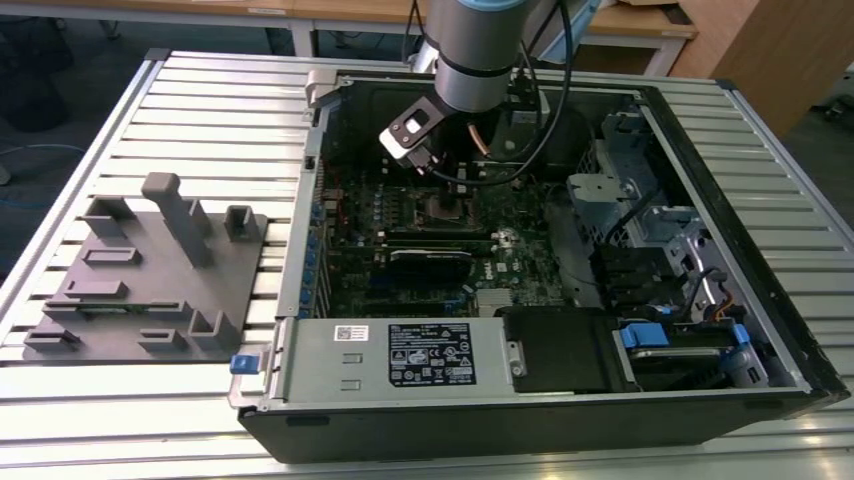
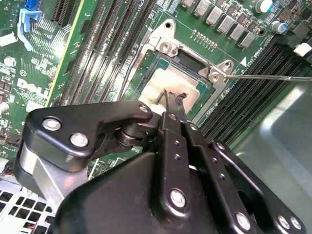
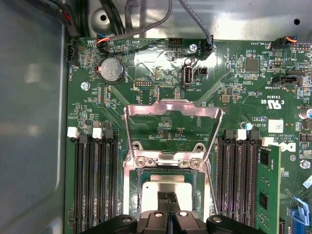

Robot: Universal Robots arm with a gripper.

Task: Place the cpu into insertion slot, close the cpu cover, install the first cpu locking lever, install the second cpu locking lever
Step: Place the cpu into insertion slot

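On the exterior view's left I see a grey fixture block, then the open computer case, where my gripper, fingers pressed together, meets the cpu lying in the insertion slot, with the cpu cover raised.

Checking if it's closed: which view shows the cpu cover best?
The first wrist view: the cpu cover stands open, whole frame visible. The second wrist view catches its hinge end at most; the exterior view shows it too small to judge.
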